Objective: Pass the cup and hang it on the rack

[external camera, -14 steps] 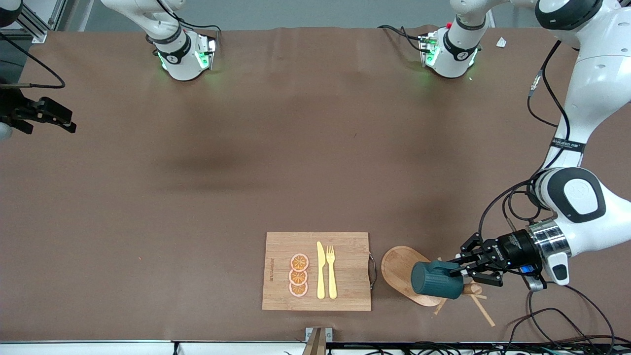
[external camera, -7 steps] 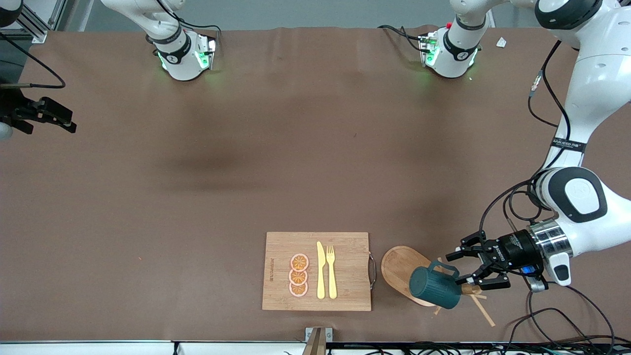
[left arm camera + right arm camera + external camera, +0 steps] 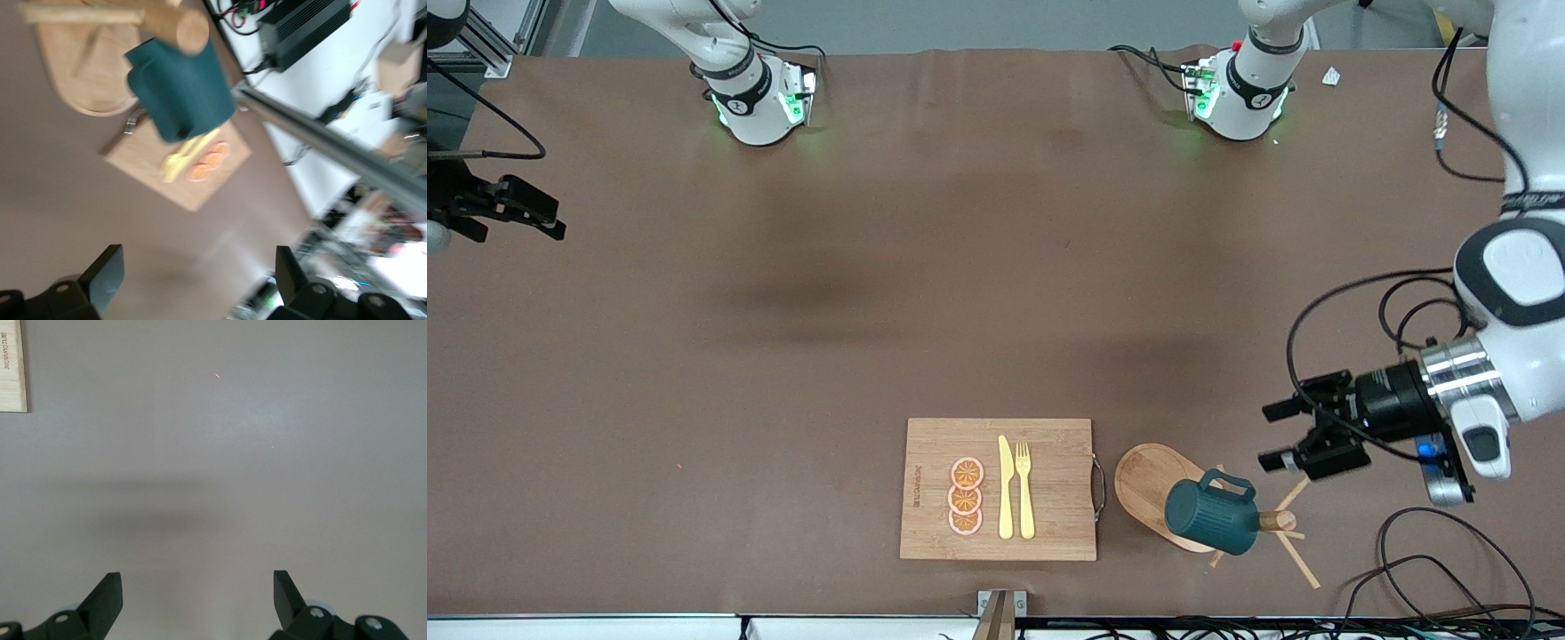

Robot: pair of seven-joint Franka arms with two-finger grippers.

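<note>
Hanging on the rack [image 3: 1152, 487] by its loop handle: the cup [image 3: 1209, 516], dark teal, ribbed, tilted against the round post, free of both grippers. In the left wrist view, cup [image 3: 180, 90] seen beneath the post's round end, with the oval base [image 3: 73, 63] beside it. Rack standing toward the left arm's end of the table, near the edge closest to the front camera, just beside the cutting board [image 3: 1049, 436] at the board's 3 o'clock. Thin pegs splaying out from the post at roughly 1 and 5 o'clock in the front view.

Left gripper [image 3: 1278, 436] in the air over bare table, at about 1 o'clock from the cup, apart from it; fingers spread wide, nothing between them. Same spread visible in the left wrist view [image 3: 199, 277].

Right gripper [image 3: 527, 213] over the table edge at the right arm's end, well apart from rack and cup, waiting; fingers parted and empty in the right wrist view [image 3: 197, 593], brown table surface below.

On the cutting board: three orange slices [image 3: 966, 496] stacked in a column, yellow knife [image 3: 1006, 487] and yellow fork [image 3: 1024, 489] lying side by side at their 3 o'clock.
</note>
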